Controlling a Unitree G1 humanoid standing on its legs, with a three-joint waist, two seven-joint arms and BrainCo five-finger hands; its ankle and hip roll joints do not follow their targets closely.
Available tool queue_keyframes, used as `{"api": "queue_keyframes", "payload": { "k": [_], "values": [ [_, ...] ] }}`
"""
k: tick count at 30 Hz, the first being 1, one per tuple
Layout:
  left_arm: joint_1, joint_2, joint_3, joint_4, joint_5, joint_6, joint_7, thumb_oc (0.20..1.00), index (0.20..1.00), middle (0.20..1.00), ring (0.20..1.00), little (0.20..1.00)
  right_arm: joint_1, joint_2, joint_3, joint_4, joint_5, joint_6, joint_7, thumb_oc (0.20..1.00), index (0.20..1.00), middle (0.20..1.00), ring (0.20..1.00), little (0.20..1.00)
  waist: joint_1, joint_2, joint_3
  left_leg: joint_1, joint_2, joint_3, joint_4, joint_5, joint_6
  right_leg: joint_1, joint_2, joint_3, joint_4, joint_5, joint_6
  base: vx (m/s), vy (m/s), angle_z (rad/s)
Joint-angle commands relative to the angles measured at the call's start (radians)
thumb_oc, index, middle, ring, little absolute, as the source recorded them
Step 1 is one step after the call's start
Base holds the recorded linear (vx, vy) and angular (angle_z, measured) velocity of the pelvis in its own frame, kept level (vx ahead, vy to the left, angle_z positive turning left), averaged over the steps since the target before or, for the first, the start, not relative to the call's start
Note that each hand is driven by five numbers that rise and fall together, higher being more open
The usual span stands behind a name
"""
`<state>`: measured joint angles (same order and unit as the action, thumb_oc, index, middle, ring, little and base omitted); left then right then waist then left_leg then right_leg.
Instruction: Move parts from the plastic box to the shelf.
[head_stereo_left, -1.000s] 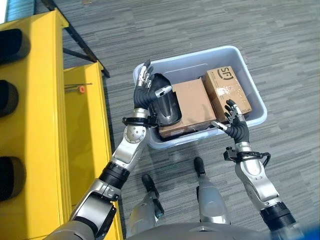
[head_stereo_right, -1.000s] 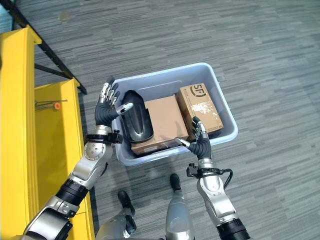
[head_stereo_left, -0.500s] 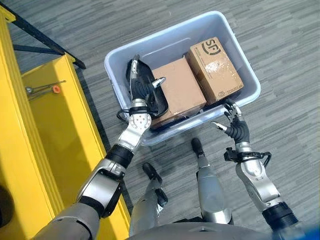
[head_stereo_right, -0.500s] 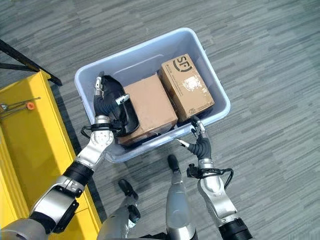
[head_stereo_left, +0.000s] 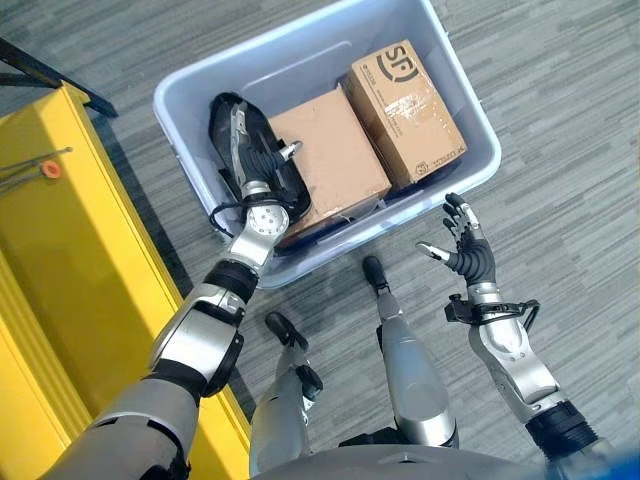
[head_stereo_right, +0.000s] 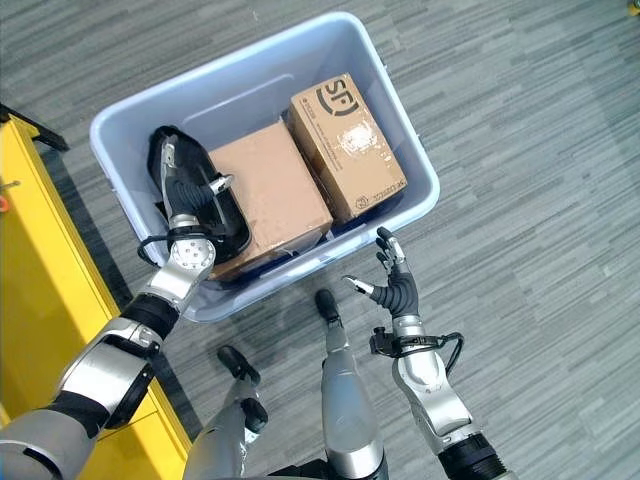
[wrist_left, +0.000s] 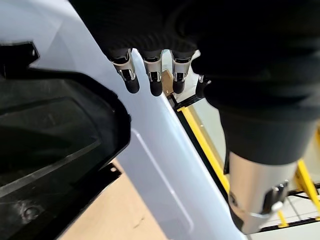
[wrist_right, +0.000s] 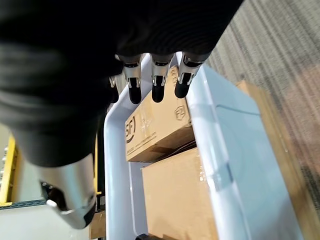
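The yellow shelf stands at the robot's left, beside the plastic box on the floor. In the box lie two cardboard boxes, side by side, and a black part at the left end. The left hand reaches into the box with fingers straight, resting on the black part; the right hand hovers outside the near wall, fingers spread and holding nothing.

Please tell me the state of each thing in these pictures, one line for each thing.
Plastic box: on the floor, open, holding three parts.
Black part: in the box, under the left hand.
Plain carton: lying flat.
Printed carton: lying flat.
Left hand: open, over the black part.
Right hand: open, outside the box.
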<state>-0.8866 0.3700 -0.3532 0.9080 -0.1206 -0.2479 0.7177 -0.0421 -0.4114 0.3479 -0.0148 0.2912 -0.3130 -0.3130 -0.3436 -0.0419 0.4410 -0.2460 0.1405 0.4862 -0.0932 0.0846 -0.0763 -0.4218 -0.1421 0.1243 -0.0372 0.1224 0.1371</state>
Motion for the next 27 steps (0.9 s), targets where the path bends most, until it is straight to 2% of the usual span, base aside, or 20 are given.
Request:
{"api": "queue_keyframes", "payload": {
  "k": [1,10,16,22,27],
  "values": [
    [-0.089,0.051,0.043,0.095,0.003,-0.016,-0.017,1.000,1.000,1.000,1.000,1.000,0.014,-0.030,-0.043,-0.055,0.024,-0.081,0.011,1.000,1.000,1.000,1.000,1.000,-0.014,-0.022,-0.011,0.088,0.127,-0.038,0.049,0.035,-0.131,-0.016,-0.050,-0.046,0.109,0.002,0.078,0.00,0.019,-0.12],
    [-0.165,0.081,0.107,0.228,-0.135,-0.010,-0.048,1.000,1.000,1.000,1.000,1.000,0.057,-0.035,-0.044,-0.063,0.059,-0.090,0.036,1.000,1.000,1.000,1.000,1.000,-0.051,-0.062,-0.006,0.070,0.137,0.000,0.054,0.031,-0.144,-0.060,-0.027,-0.013,0.092,0.025,0.081,0.01,0.006,-0.18],
    [-0.167,0.060,0.100,0.264,-0.136,0.013,-0.085,1.000,1.000,1.000,1.000,1.000,0.073,-0.051,-0.042,-0.066,0.069,-0.089,0.058,1.000,1.000,1.000,1.000,1.000,-0.063,-0.064,-0.011,0.063,0.136,0.003,0.064,0.023,-0.144,-0.074,-0.025,-0.006,0.097,0.023,0.076,0.00,0.001,-0.05],
    [-0.168,0.043,0.085,0.276,-0.173,0.032,-0.189,1.000,1.000,1.000,1.000,1.000,0.079,-0.058,-0.064,-0.068,0.084,-0.071,0.086,1.000,1.000,1.000,1.000,1.000,-0.072,-0.056,-0.017,0.067,0.133,0.017,0.058,0.019,-0.144,-0.085,-0.023,0.004,0.092,0.029,0.078,0.00,0.012,-0.03],
    [-0.185,0.071,0.001,0.260,-0.046,0.051,-0.240,1.000,1.000,1.000,1.000,1.000,0.080,-0.070,-0.082,-0.076,0.075,-0.067,0.105,1.000,1.000,1.000,1.000,1.000,-0.073,-0.044,-0.015,0.068,0.127,0.023,0.052,0.017,-0.143,-0.090,-0.026,0.011,0.088,0.032,0.081,0.00,0.011,-0.03]
  ]
}}
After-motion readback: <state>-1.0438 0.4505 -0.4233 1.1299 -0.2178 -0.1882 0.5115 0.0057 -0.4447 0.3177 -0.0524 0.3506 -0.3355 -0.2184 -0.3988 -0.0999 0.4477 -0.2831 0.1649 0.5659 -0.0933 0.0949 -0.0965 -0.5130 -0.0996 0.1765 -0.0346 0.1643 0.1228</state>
